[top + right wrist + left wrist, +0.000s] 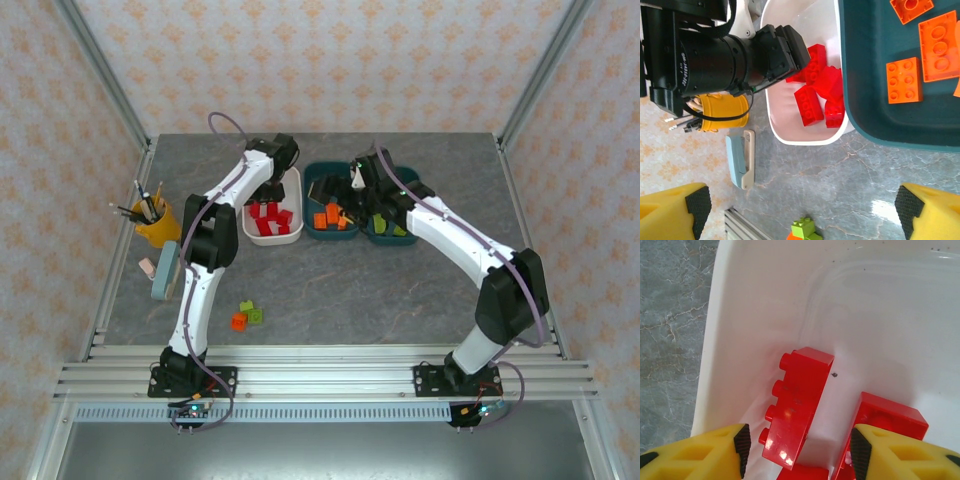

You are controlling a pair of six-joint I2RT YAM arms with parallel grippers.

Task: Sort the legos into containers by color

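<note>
My left gripper hangs open inside the white tub, low over its red legos. In the left wrist view an oblong red brick stands on edge between the fingers, untouched, against the tub wall. My right gripper is open and empty above the middle teal tub, which holds orange legos. The right teal tub holds lime green legos. An orange brick and two green bricks lie together on the table near the left arm.
A yellow cup of pencils and a pale blue stapler-like tool sit at the table's left edge. The right wrist view shows the left arm's black wrist over the white tub, and bare grey table in front of the tubs.
</note>
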